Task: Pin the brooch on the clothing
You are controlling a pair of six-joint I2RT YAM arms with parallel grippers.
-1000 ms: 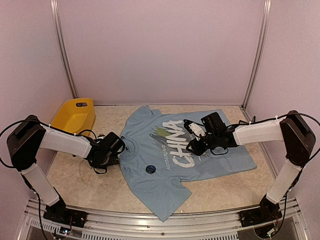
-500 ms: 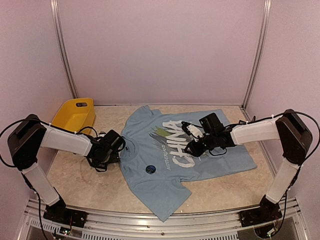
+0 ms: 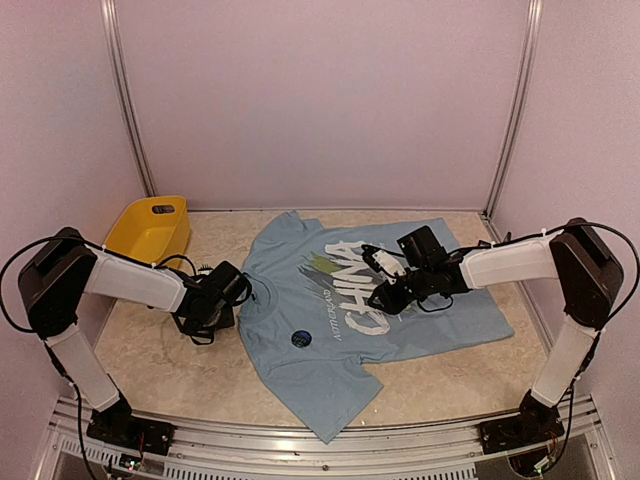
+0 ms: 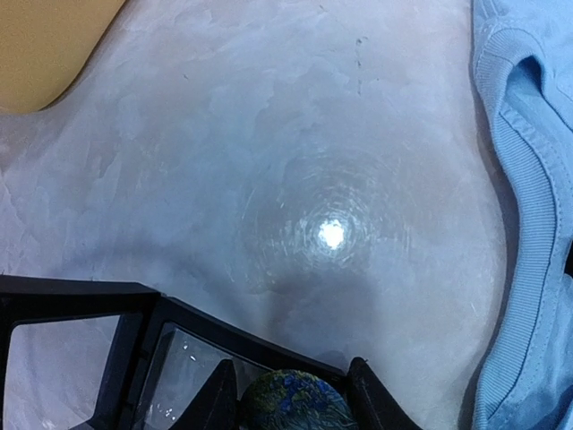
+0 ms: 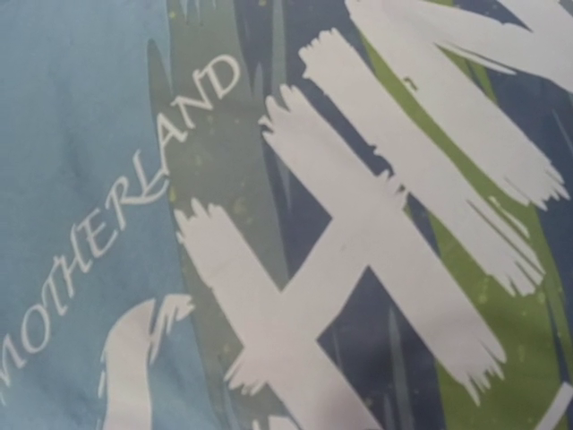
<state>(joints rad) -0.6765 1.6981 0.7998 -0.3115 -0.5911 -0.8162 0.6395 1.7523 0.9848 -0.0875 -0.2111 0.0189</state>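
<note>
The light blue T-shirt with white "CHINA" lettering lies flat on the table. A dark round disc sits on its upper chest. My left gripper is low on the table just left of the collar. In the left wrist view it is shut on a round blue-green patterned brooch, with the collar edge to the right. My right gripper is down over the lettering. Its wrist view shows only the print close up, with no fingers in view.
A yellow bin stands at the back left; its corner shows in the left wrist view. Pale walls and metal posts enclose the table. Bare marbled tabletop lies between the bin and the shirt.
My right gripper has shifted a little left and lower over the lettering. My left gripper has hardly moved.
</note>
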